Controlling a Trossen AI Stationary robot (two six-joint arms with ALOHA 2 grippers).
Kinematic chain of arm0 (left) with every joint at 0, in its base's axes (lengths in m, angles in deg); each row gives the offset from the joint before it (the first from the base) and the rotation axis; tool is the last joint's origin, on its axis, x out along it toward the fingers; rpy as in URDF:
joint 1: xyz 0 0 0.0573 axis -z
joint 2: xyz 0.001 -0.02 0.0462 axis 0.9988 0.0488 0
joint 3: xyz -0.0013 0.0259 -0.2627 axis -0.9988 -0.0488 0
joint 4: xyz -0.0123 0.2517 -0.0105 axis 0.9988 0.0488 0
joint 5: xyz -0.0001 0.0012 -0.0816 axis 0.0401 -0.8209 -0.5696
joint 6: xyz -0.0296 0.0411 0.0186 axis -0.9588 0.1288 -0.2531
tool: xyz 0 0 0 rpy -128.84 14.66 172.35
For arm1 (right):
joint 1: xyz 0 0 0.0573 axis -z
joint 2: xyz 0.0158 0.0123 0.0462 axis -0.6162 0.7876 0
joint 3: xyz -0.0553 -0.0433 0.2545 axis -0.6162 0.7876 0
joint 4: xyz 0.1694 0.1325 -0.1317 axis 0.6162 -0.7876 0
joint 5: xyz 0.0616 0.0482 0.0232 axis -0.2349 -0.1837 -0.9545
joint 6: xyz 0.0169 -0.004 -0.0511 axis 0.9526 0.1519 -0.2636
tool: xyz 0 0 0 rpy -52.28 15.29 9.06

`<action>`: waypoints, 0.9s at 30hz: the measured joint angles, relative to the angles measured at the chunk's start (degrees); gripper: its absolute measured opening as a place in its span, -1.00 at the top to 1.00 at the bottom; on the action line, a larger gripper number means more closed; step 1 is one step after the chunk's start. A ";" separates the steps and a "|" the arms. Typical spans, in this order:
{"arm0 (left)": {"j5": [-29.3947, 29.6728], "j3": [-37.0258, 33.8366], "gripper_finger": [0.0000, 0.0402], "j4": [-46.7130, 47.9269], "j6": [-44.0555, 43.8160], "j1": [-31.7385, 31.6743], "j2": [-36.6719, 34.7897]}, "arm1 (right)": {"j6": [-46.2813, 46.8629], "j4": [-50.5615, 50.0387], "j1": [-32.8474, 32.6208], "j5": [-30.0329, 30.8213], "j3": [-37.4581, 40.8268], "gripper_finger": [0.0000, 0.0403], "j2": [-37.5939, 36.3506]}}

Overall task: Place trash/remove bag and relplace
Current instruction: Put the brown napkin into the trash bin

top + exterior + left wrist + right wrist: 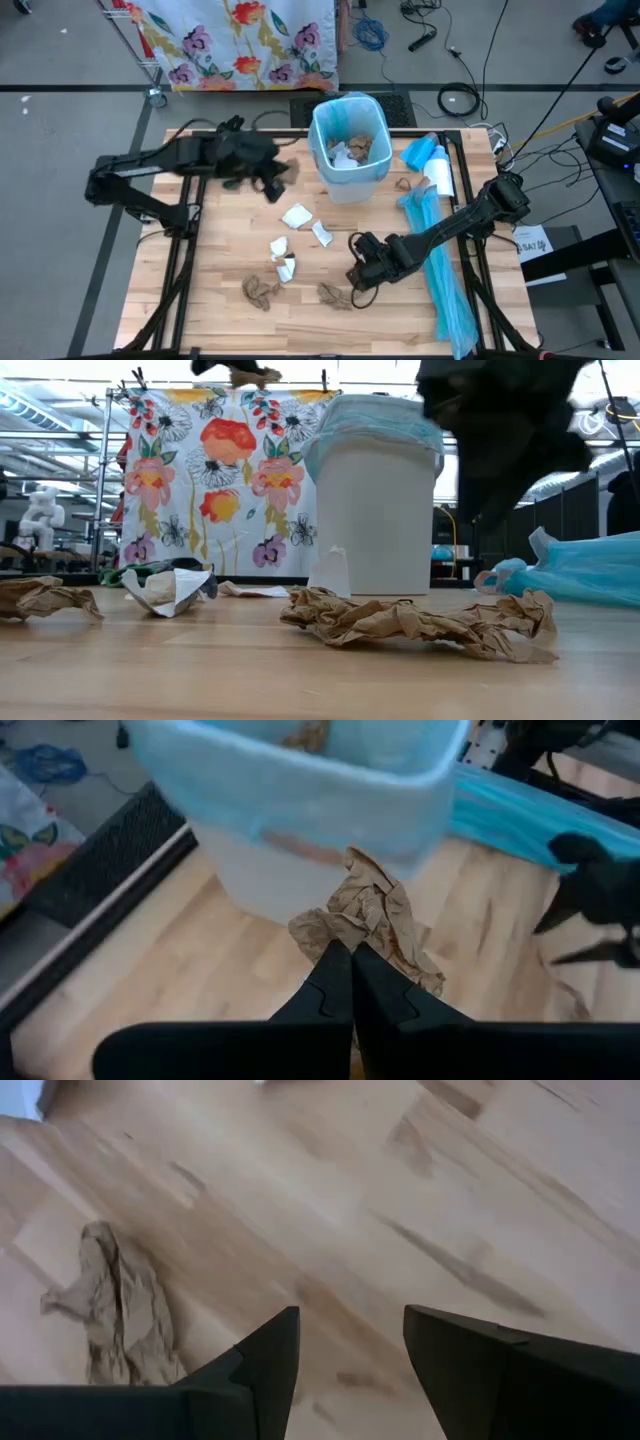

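the left gripper (350, 982) is pinched fully shut on a crumpled brown paper scrap (372, 920), which juts forward from the fingertips toward the white bin (349, 150). in the wrist view the bin's wall and its light-blue bag liner (300, 790) stand right ahead of the scrap, the rim above and beyond it. from above, this gripper (272, 180) sits just left of the bin, so the coming drop turns on lifting the scrap up and rightward over the rim. the left arm is plainly the nearer one for that.

the right gripper (360, 272) hovers well in front of the bin with its fingers spread apart and nothing between them. another brown scrap (120, 1320) lies on the table (200, 300) beside its fingers, probably the one near the front edge (335, 295), though the overhead angle makes that uncertain. more white and brown scraps (297, 216) lie scattered in front of the bin.
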 joint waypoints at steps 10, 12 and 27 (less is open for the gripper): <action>-5.40 17.35 1.00 -4.56 10.77 -9.48 14.58 | -10.87 14.20 6.60 -2.01 7.44 0.14 -0.07; -5.95 20.39 1.00 -5.22 11.29 -10.95 16.78 | -11.96 16.14 7.47 -2.28 8.65 0.14 -0.07; -13.38 23.46 0.46 -11.57 12.89 -15.75 23.93 | -19.64 27.94 9.90 -1.89 12.92 0.14 -0.07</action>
